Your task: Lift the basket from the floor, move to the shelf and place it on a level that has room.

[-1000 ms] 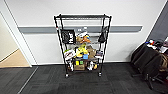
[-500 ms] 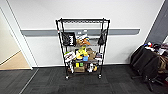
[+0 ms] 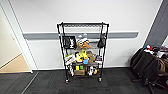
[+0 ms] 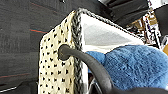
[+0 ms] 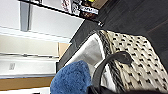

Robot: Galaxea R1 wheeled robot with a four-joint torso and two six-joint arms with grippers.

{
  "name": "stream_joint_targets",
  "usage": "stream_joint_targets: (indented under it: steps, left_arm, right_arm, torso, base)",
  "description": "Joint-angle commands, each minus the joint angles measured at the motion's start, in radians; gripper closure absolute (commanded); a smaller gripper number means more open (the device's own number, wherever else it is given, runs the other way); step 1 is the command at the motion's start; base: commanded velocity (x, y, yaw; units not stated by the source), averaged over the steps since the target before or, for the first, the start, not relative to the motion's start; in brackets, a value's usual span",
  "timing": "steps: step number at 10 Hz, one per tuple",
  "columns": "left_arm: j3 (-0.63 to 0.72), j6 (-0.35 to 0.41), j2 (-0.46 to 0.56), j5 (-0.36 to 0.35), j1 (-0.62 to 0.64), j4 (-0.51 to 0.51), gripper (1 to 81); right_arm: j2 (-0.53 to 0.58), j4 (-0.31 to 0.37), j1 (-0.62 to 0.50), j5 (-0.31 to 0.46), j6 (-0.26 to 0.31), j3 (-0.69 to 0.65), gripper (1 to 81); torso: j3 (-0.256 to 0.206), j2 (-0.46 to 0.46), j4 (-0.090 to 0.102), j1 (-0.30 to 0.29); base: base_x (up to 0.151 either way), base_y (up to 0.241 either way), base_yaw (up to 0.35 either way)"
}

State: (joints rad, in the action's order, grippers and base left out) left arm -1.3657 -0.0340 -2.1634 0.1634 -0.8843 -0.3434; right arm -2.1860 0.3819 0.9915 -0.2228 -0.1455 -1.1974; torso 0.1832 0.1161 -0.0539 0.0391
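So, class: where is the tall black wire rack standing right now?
In the head view, the tall black wire rack stands centre frame on the dark carpet floor, against the white wall, with a doorway to its left.

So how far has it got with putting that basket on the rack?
Lifting looks done: both wrist views show the cream woven basket close up, its dark handle raised, dark carpet floor behind it. In hand: facing the tall black wire shelf. Left: placing it on the bare top tier.
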Motion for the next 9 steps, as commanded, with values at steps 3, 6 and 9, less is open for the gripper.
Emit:
stream_joint_targets:
  steps: [3,6,9]
  left_arm:
    - [0.054,0.003,0.031,0.030,0.109,-0.006,81.1]
    - [0.068,0.003,0.005,0.028,0.110,-0.008,81.1]
    - [0.073,0.002,-0.015,0.027,0.113,-0.008,81.1]
  right_arm:
    - [-0.001,-0.032,-0.098,0.020,0.004,0.036,81.1]
    - [-0.039,-0.032,-0.096,0.020,0.003,0.003,81.1]
    - [-0.043,-0.032,-0.093,0.020,0.003,0.000,81.1]
  torso:
    - [-0.009,0.000,0.000,-0.002]
    - [-0.008,0.000,0.000,-0.002]
    - [-0.008,0.000,0.000,-0.002]
  base:
    - [0.000,0.000,0.000]
    - [0.000,0.000,0.000]
    - [0.000,0.000,0.000]
